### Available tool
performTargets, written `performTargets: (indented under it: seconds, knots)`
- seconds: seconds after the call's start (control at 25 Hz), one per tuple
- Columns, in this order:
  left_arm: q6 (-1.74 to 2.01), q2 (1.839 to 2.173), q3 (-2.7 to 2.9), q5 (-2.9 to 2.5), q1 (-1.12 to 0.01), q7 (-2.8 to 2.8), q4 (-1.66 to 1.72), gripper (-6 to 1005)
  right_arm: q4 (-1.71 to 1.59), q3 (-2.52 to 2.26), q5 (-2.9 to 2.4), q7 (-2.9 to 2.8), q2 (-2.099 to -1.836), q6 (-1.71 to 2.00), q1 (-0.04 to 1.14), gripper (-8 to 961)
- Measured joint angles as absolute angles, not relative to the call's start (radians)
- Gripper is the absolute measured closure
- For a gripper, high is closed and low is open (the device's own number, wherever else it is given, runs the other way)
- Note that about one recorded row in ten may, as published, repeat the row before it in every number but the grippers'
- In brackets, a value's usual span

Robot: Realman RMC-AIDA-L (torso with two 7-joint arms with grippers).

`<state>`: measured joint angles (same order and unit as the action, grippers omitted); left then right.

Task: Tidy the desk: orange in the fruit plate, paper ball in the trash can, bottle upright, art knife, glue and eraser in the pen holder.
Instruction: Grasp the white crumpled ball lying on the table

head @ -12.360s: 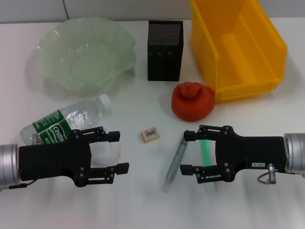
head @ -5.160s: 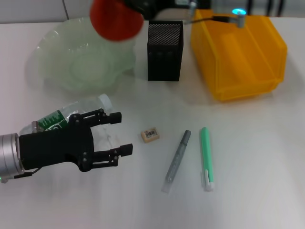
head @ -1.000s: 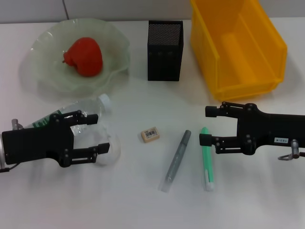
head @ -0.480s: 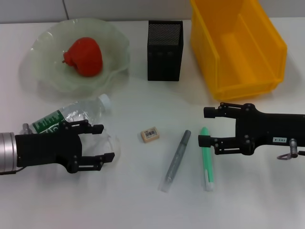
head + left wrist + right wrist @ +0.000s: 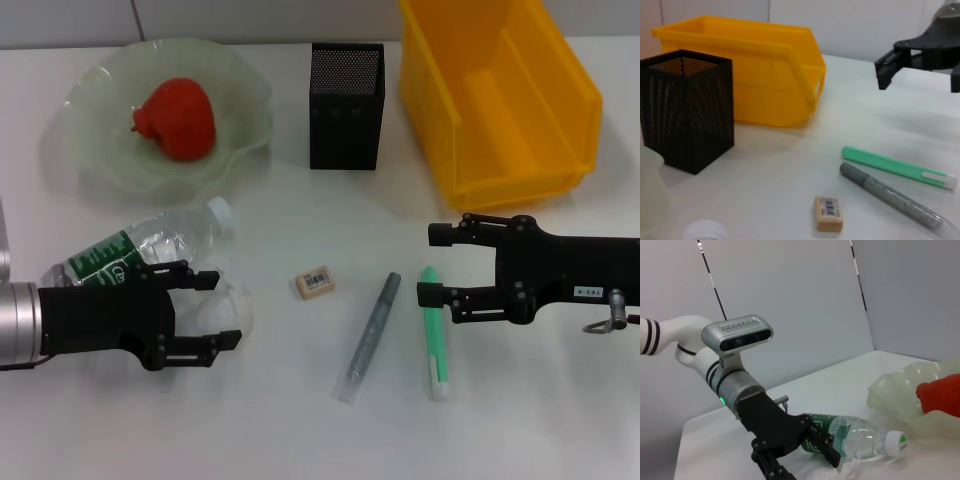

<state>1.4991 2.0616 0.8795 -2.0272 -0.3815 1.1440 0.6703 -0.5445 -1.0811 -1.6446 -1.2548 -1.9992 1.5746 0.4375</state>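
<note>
The orange [image 5: 175,118] lies in the glass fruit plate [image 5: 90,172]. A clear bottle [image 5: 140,250] with a green label lies on its side at the front left. Just in front of it, my left gripper [image 5: 218,309] is open, one finger on each side of the white paper ball [image 5: 230,298]. The eraser [image 5: 314,282], the grey glue stick [image 5: 372,335] and the green art knife [image 5: 433,330] lie on the table. Over the knife's far end, my right gripper [image 5: 431,263] hangs open and holds nothing. The black mesh pen holder [image 5: 346,105] stands at the back.
A yellow bin [image 5: 500,95] stands at the back right, next to the pen holder. The left wrist view shows the pen holder [image 5: 687,107], the bin [image 5: 755,75], the eraser [image 5: 828,213], the glue stick [image 5: 892,195] and the knife [image 5: 897,166].
My left gripper has shifted a little toward the table's front edge, staying open about the paper ball. The right arm has moved up and across a little.
</note>
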Motion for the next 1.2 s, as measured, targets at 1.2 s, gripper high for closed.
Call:
performTargets:
  seconds: [1.2]
  knots:
    - [1.423, 2.068, 0.946, -2.052, -0.395, 1.131, 0.674, 385, -0.545, -1.085, -1.644, -1.278, -1.999, 1.585, 0.437, 126]
